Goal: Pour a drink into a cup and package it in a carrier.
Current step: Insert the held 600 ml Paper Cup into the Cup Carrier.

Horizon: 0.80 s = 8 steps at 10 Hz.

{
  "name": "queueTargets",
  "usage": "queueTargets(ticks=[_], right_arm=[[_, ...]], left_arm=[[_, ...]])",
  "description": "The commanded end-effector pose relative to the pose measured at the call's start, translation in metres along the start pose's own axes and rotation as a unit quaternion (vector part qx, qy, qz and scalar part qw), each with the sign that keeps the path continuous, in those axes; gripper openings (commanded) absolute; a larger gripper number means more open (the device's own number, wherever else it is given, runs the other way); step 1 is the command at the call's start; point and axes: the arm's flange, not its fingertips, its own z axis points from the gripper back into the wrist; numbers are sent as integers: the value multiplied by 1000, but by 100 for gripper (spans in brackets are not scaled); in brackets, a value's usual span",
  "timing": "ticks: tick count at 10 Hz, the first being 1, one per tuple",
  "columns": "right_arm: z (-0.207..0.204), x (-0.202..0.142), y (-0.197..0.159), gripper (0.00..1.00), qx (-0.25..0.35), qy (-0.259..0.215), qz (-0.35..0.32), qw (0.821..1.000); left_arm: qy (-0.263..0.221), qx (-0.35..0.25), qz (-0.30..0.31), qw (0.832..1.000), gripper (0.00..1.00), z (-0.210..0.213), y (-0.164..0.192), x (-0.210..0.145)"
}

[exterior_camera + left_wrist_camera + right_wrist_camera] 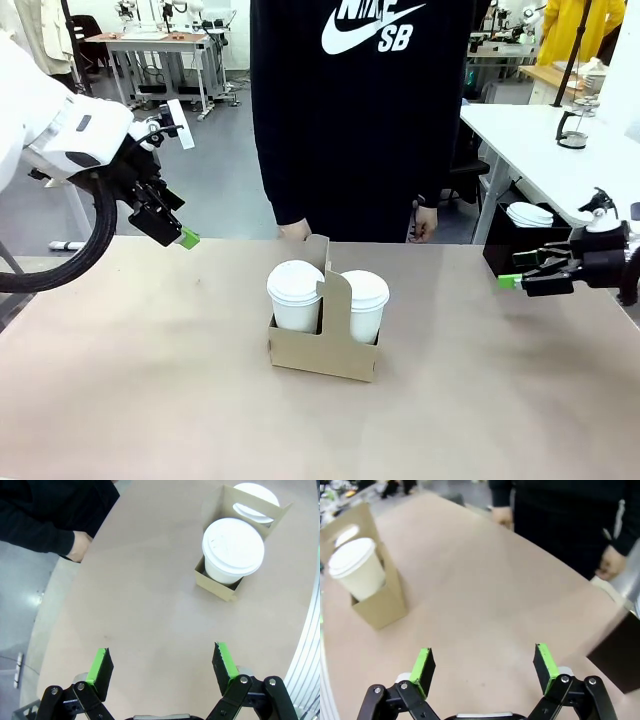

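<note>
**Two lidded cups seated in the carrier, both grippers spread and empty**

The brown cardboard cup carrier (325,345), a low box with an upright central handle panel, stands on the tan table (150,400) near its middle. A tall white paper cup with a white plastic lid (296,295) sits in the left compartment, and a second lidded white paper cup (364,303) sits in the right one, the handle panel rising between them. From the left wrist camera the carrier (215,582) lies far ahead with the nearer cup (232,550) in it; from the right wrist camera the carrier (377,605) is at the left with one cup (356,570) showing.

The left gripper (170,225) hangs above the table's far left part, well apart from the carrier, its green-padded fingers (101,666) spread wide with nothing between them. The right gripper (520,275) hovers at the right edge, pointing towards the carrier, its fingers (546,666) likewise wide apart and empty.

A person in a black sweatshirt (360,110) stands at the far side, both hands (293,231) hanging at the table's far edge. Far right, a black box (510,245) holds a stack of white lids (529,214).
</note>
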Motion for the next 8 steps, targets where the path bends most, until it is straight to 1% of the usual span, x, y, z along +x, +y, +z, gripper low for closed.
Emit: queueTargets(ticks=[1,3,4,5,8], right_arm=[[3,-1,36,100,-21,17,-24,999],[4,-4,35,100,-23,19,-26,999],[-4,-4,32,100,4,13,-40,999],[-5,9,6,100,-19,22,-13,999],[-5,9,6,100,-19,22,-13,999]], left_arm=[[-1,2,6,1000,100,1,-1,0],[-1,2,6,1000,100,1,-1,0],[-1,2,6,1000,100,1,-1,0],[-1,2,6,1000,100,1,-1,0],[-1,2,6,1000,100,1,-1,0]])
